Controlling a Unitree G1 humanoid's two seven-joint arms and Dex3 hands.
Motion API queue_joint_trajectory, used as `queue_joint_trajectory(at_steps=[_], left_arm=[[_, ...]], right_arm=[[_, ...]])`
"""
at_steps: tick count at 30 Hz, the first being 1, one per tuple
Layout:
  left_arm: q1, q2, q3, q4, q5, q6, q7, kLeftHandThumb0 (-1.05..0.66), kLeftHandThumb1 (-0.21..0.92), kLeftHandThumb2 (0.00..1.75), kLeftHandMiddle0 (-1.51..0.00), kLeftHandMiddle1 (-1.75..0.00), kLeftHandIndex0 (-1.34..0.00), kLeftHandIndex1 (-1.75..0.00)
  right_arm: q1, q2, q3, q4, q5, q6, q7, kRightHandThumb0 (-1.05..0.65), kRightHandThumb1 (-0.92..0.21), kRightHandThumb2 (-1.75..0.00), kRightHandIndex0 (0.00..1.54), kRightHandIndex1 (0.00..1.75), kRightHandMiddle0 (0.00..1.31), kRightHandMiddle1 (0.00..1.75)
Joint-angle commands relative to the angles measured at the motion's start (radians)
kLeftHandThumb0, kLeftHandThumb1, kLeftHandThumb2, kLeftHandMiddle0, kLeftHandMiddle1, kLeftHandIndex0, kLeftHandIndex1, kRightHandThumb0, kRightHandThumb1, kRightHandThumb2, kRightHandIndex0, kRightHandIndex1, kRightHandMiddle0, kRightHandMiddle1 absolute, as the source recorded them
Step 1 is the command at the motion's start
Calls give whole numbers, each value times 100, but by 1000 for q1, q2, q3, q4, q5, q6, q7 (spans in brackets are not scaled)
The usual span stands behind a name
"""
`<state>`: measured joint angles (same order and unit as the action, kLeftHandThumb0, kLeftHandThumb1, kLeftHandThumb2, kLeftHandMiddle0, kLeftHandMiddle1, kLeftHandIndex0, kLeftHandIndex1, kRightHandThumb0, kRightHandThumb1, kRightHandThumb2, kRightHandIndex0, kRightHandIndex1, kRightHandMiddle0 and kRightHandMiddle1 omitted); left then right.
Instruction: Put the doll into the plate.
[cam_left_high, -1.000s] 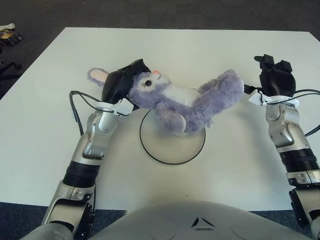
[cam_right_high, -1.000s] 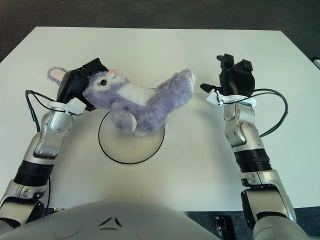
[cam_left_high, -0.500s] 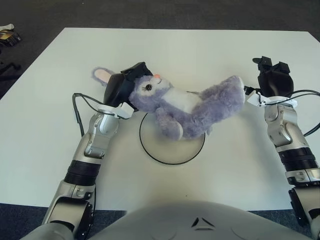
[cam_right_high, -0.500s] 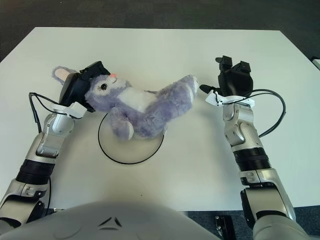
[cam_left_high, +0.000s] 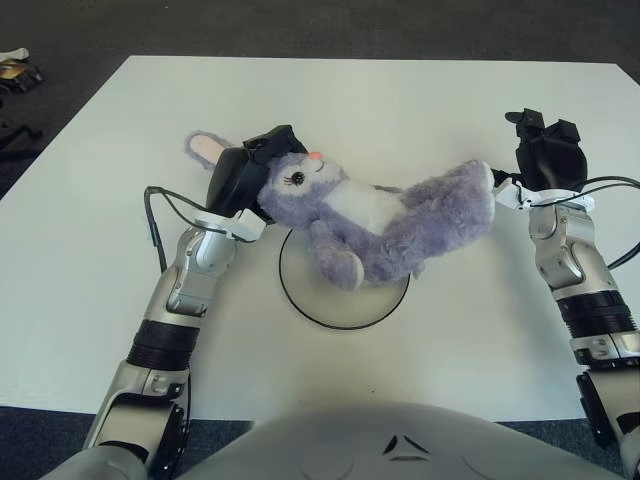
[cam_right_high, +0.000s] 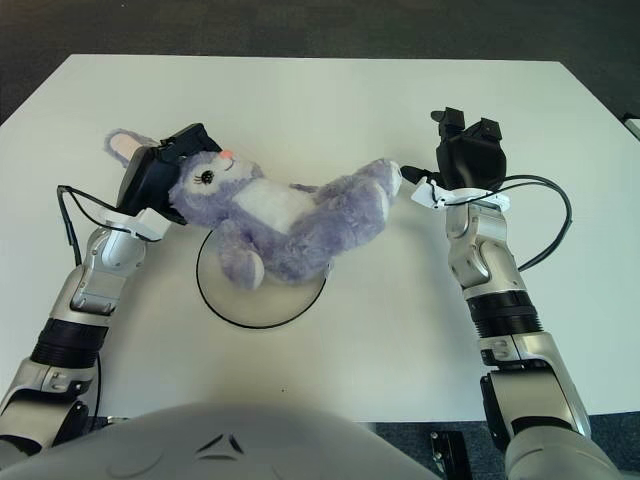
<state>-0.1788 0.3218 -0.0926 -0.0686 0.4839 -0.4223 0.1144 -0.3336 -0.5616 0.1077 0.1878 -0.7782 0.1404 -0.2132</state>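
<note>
L hand grips the purple bunny doll at its head (one ear hidden behind it). Doll's body covers the plate rim's far part. R hand beside doll's foot; grip unclear.

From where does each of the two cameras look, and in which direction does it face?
Left eye view: on the head, facing forward and down at the white table; shows both arms, the left hand on the doll, the right hand.
Right eye view: the same, set slightly to the right; same arms and torso.
Shared: the doll over the plate.
</note>
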Motion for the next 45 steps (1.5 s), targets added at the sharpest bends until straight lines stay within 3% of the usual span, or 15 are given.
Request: queue_joint_trajectory(at_steps=[1, 7, 14, 16, 19, 26, 34, 41, 43, 45], left_arm=[[-15, 11, -2, 7, -4, 1, -22, -1, -7, 166, -85, -174, -86, -146], [-29, 9, -8, 14, 12, 5, -28, -1, -4, 157, -82, -175, -92, -130], [-38, -5, -15, 21, 48, 22, -8, -2, 0, 151, -80, -175, -91, -126], [-43, -12, -15, 22, 59, 29, -3, -1, 2, 156, -75, -174, -81, -148], [-48, -20, -17, 22, 70, 36, 5, -1, 4, 160, -71, -174, -73, -165], [-52, -36, -19, 22, 79, 41, 14, -1, 5, 159, -70, -173, -70, -171], [-40, -45, -15, 1, 47, 39, -10, -1, 22, 137, -61, -168, -60, -166], [-18, -14, -5, -52, -11, 36, -75, -1, 42, 113, -48, -166, -47, -164], [-10, 0, -1, -77, -29, 46, -107, 29, 32, 128, -59, -171, -33, -142], [-7, 12, 0, -91, -42, 54, -135, 36, 35, 120, -61, -165, -26, -135]], right_arm=[[-18, -16, -9, 15, 7, -6, -3, -63, -80, -55, 2, 119, 0, 70], [-24, -25, -13, 24, 14, -15, -3, -64, -80, -55, 3, 119, 0, 72], [-25, -36, -17, 30, 25, -36, -5, -62, -78, -56, 5, 118, 0, 76], [-26, -39, -21, 28, 30, -42, -2, -61, -77, -57, 6, 115, 0, 77], [-28, -44, -29, 17, 39, -46, 8, -60, -74, -60, 7, 107, 0, 79], [-34, -43, -43, 20, 55, -49, 19, -57, -68, -67, 8, 95, 0, 80], [-52, -55, -53, 25, 62, -26, 45, -57, -65, -72, 7, 85, 0, 75], [-61, -42, -67, 10, 77, 23, 65, -54, -60, -75, 3, 92, 0, 72], [-62, -43, -66, 5, 75, 28, 67, -53, -58, -76, 2, 95, 0, 73], [-63, -44, -65, 3, 74, 31, 69, -52, -58, -77, 3, 97, 0, 74]])
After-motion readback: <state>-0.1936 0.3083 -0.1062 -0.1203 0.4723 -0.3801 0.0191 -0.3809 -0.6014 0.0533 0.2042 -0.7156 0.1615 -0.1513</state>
